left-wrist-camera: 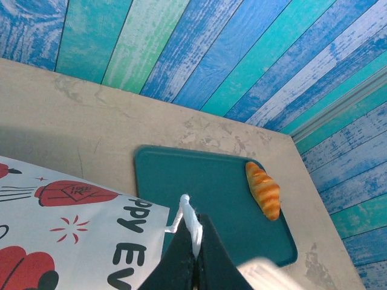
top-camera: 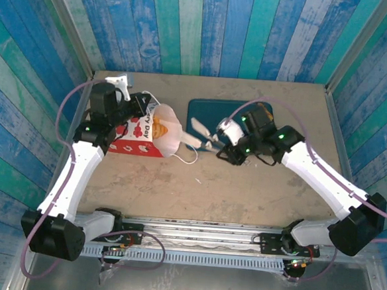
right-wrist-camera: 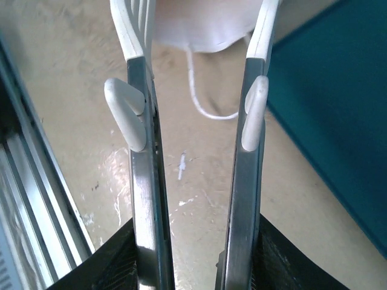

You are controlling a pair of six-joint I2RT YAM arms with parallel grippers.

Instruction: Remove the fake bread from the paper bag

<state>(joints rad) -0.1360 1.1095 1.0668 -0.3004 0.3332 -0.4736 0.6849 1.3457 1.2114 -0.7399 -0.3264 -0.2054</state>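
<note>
The paper bag (top-camera: 136, 136) lies on its side left of centre, red and white, with its white mouth (top-camera: 172, 135) facing right. Inside the mouth I see one golden croissant (top-camera: 160, 125) of the fake bread. My left gripper (top-camera: 149, 109) is at the bag's upper edge, shut on a white cord handle (left-wrist-camera: 190, 219); the bag's printed face (left-wrist-camera: 72, 235) lies just to its left. Another croissant (left-wrist-camera: 263, 189) rests on the teal tray (left-wrist-camera: 205, 181). My right gripper (top-camera: 222, 151) is open just right of the bag's mouth (right-wrist-camera: 205, 21), nothing between its fingers (right-wrist-camera: 136, 78); the other cord loop (right-wrist-camera: 202, 103) lies on the table beneath.
The teal tray (top-camera: 212, 113) sits behind the right gripper, its edge (right-wrist-camera: 338, 121) close beside the right finger. Blue and green plank walls enclose the table on three sides. A metal rail (top-camera: 194, 228) runs along the near edge, with bare tabletop (top-camera: 210, 192) before it.
</note>
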